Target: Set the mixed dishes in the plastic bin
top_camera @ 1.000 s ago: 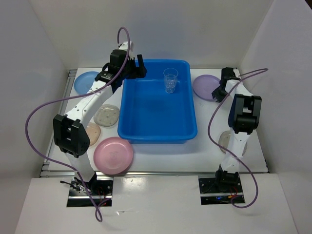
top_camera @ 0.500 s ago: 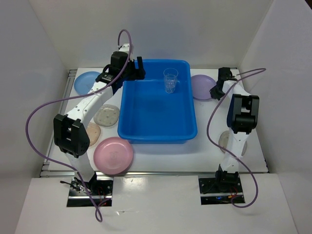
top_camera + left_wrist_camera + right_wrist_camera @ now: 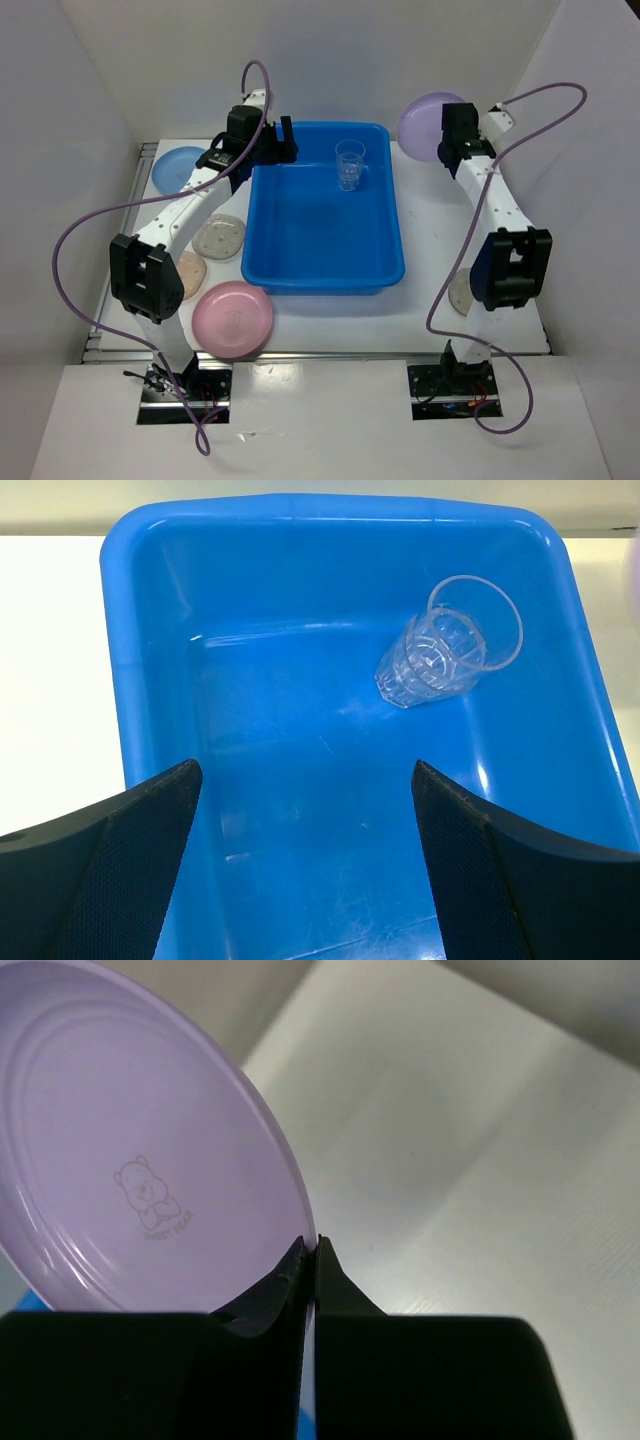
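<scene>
The blue plastic bin [image 3: 310, 265] fills the middle of the table, and a clear cup [image 3: 349, 164] stands inside near its far wall. Raised at the far right is my right gripper [image 3: 447, 140], shut on the rim of a lavender plate [image 3: 426, 122] held tilted in the air. The right wrist view shows that lavender plate [image 3: 120, 1160] pinched between the fingertips [image 3: 296, 1260]. My left gripper [image 3: 283, 140] hangs open over the bin's far left corner; its wrist view shows the bin floor [image 3: 320, 810] and the cup [image 3: 445, 655] beyond.
Left of the bin lie a light blue plate [image 3: 176, 168], a speckled beige plate [image 3: 219, 237], another beige plate [image 3: 190, 275] under the left arm, and a pink plate [image 3: 232, 318] near the front. A pale plate [image 3: 461, 292] peeks from behind the right arm.
The right gripper shut on the lavender plate's rim and lifted it off the table, up toward the back right. The left arm has barely moved.
</scene>
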Motion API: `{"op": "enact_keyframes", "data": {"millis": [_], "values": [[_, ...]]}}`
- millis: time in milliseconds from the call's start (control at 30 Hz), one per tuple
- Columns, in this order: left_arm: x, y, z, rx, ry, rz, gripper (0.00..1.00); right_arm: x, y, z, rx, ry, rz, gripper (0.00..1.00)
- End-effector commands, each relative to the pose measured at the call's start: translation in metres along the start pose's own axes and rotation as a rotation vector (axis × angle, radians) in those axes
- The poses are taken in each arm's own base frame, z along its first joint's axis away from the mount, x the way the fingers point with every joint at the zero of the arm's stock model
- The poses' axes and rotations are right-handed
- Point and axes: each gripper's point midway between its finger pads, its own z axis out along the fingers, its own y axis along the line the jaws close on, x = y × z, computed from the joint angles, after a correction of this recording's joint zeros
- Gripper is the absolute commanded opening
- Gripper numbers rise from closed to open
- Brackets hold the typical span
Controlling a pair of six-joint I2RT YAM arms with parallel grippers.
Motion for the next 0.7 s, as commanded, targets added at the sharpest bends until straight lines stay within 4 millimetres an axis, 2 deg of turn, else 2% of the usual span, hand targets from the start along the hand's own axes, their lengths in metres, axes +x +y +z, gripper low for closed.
{"op": "enact_keyframes", "data": {"millis": [0, 33, 67, 100, 167, 200, 233, 267, 300, 333, 400, 433, 500, 567, 600, 633, 667], "values": [[-0.024, -0.008, -0.018, 0.029, -0.066, 0.032, 0.92, -0.076, 0.027, -0.061, -0.097, -0.196, 0.079, 0.01], [-0.024, -0.008, -0.018, 0.029, -0.066, 0.032, 0.92, -0.089, 0.032, -0.083, -0.145, -0.210, 0.093, 0.01], [-0.024, -0.008, -0.018, 0.029, -0.066, 0.032, 0.92, -0.090, 0.037, -0.095, -0.175, -0.210, 0.073, 0.01], [-0.022, -0.007, -0.018, 0.026, -0.057, 0.032, 0.92, -0.085, 0.048, -0.111, -0.231, -0.191, 0.061, 0.01], [-0.026, -0.006, -0.021, 0.020, -0.069, 0.031, 0.92, -0.080, 0.055, -0.132, -0.317, -0.134, 0.040, 0.01], [-0.024, -0.003, -0.022, 0.003, -0.064, 0.031, 0.92, -0.064, 0.062, -0.140, -0.389, -0.057, 0.006, 0.01], [-0.026, 0.003, -0.021, -0.031, -0.074, 0.030, 0.92, -0.040, 0.060, -0.141, -0.394, 0.011, -0.040, 0.01], [-0.030, 0.006, -0.026, -0.052, -0.084, 0.029, 0.92, -0.035, 0.061, -0.154, -0.435, 0.035, -0.046, 0.01], [-0.035, 0.010, -0.030, -0.071, -0.099, 0.053, 0.92, -0.011, 0.067, -0.167, -0.489, 0.101, -0.102, 0.01], [-0.035, 0.020, -0.031, -0.125, -0.103, 0.069, 0.93, 0.012, 0.062, -0.170, -0.500, 0.160, -0.138, 0.01], [-0.040, 0.036, -0.037, -0.208, -0.118, 0.105, 0.95, 0.041, 0.059, -0.189, -0.556, 0.258, -0.203, 0.01], [-0.044, 0.046, -0.044, -0.263, -0.124, 0.145, 0.95, 0.071, 0.060, -0.201, -0.599, 0.335, -0.259, 0.01], [-0.052, 0.078, -0.056, -0.426, -0.152, 0.178, 0.96, 0.096, 0.057, -0.212, -0.607, 0.397, -0.312, 0.01], [-0.059, 0.097, -0.064, -0.497, -0.169, 0.186, 0.96, 0.130, 0.055, -0.222, -0.619, 0.464, -0.377, 0.01], [-0.064, 0.105, -0.069, -0.505, -0.177, 0.176, 0.96, 0.141, 0.055, -0.226, -0.623, 0.494, -0.398, 0.01], [-0.065, 0.131, -0.071, -0.556, -0.177, 0.139, 0.96, 0.161, 0.049, -0.222, -0.606, 0.537, -0.430, 0.01], [-0.064, 0.144, -0.071, -0.563, -0.175, 0.098, 0.96, 0.175, 0.048, -0.226, -0.612, 0.564, -0.455, 0.01]]}}
